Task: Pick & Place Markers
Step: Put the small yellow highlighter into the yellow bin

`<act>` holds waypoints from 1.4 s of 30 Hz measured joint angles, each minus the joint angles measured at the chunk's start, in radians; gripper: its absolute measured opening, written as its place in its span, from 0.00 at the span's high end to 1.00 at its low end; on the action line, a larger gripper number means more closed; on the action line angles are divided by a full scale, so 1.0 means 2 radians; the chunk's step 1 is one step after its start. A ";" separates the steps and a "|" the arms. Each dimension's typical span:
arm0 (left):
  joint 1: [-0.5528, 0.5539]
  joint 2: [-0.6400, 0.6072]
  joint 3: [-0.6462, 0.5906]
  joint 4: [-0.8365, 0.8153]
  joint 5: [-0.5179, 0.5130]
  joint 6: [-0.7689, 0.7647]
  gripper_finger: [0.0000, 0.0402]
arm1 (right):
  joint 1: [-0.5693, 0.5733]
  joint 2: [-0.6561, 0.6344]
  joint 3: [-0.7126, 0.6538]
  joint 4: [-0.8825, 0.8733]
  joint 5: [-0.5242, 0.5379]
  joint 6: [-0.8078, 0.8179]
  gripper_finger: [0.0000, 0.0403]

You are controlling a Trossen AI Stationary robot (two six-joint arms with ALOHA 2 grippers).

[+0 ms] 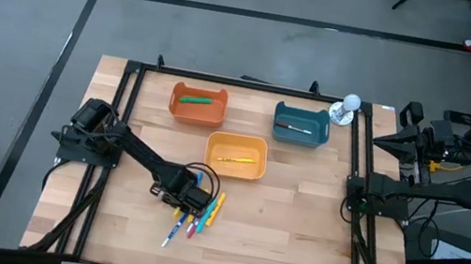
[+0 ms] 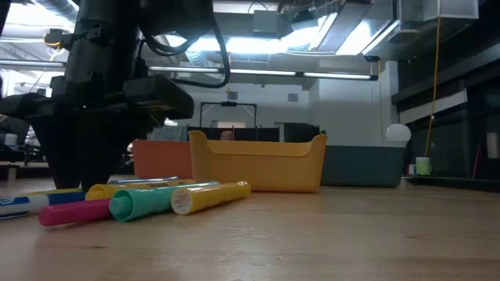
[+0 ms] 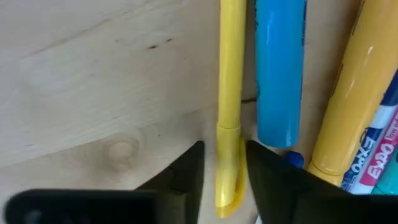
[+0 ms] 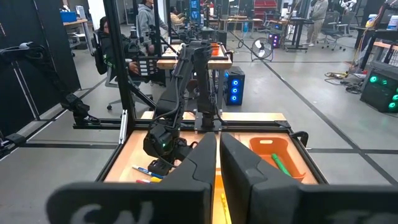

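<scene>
Down at the table's front, the left gripper [image 3: 222,168] straddles a yellow marker [image 3: 230,93], fingers [image 3: 186,171] close on either side, contact unclear. Other markers [image 1: 203,214] lie just beside it. Each bin [image 1: 236,155] holds one marker. The right gripper [image 4: 217,155] waits off the table's right edge, fingers together.

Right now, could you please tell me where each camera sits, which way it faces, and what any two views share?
High view: overhead, straight down on the table; both arms show, left claw at the loose markers.
Low view: table height, facing the yellow bin; left arm at the picture's left.
Left wrist view: down past its fingers straddling a yellow marker.
Right wrist view: across the table past its shut right claw towards the left arm.
Shared: high and right wrist views both show the orange bin.
</scene>
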 joint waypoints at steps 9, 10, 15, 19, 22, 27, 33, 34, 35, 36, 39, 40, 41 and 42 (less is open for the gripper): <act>0.000 -0.002 0.001 0.006 0.008 0.000 0.93 | 0.000 0.000 0.000 0.000 0.000 0.000 0.94; 0.000 -0.002 0.001 0.006 0.008 0.000 0.93 | 0.000 0.000 0.000 0.000 0.000 0.000 0.94; 0.000 -0.002 0.001 0.005 0.008 0.000 0.93 | 0.000 0.000 0.000 0.000 0.000 0.000 0.94; 0.000 -0.001 0.001 0.004 0.008 0.002 0.93 | 0.000 0.000 0.000 0.000 0.000 0.000 0.94; 0.000 -0.003 0.000 0.001 0.009 0.004 0.93 | 0.000 0.000 0.000 0.000 0.000 0.000 0.94; 0.000 -0.018 0.006 -0.026 0.000 0.004 0.93 | 0.000 0.000 0.000 0.000 0.000 0.000 0.94; 0.000 -0.058 0.012 -0.062 -0.011 0.002 0.93 | 0.000 0.000 0.000 0.000 0.000 0.000 0.94; 0.000 -0.066 0.013 -0.065 -0.014 -0.001 0.93 | 0.000 0.000 0.000 0.000 0.000 0.000 0.94; 0.000 -0.073 0.013 -0.068 -0.017 -0.003 0.93 | 0.000 0.000 0.000 0.000 0.000 0.000 0.94; 0.000 -0.080 0.013 -0.072 -0.019 -0.004 0.93 | 0.000 0.000 0.000 0.000 0.000 0.000 0.94; 0.000 -0.101 0.013 -0.081 -0.025 -0.004 0.93 | 0.000 0.000 0.000 0.000 0.000 0.000 0.94; 0.000 -0.107 0.013 -0.082 -0.027 -0.004 0.93 | 0.000 0.000 0.000 0.000 0.000 0.000 0.94; 0.000 -0.114 0.013 -0.082 -0.030 -0.004 0.93 | 0.000 0.000 0.000 0.000 0.000 0.000 0.94; 0.000 -0.121 0.013 -0.081 -0.032 -0.004 0.93 | 0.000 0.000 0.000 0.000 0.000 0.000 0.94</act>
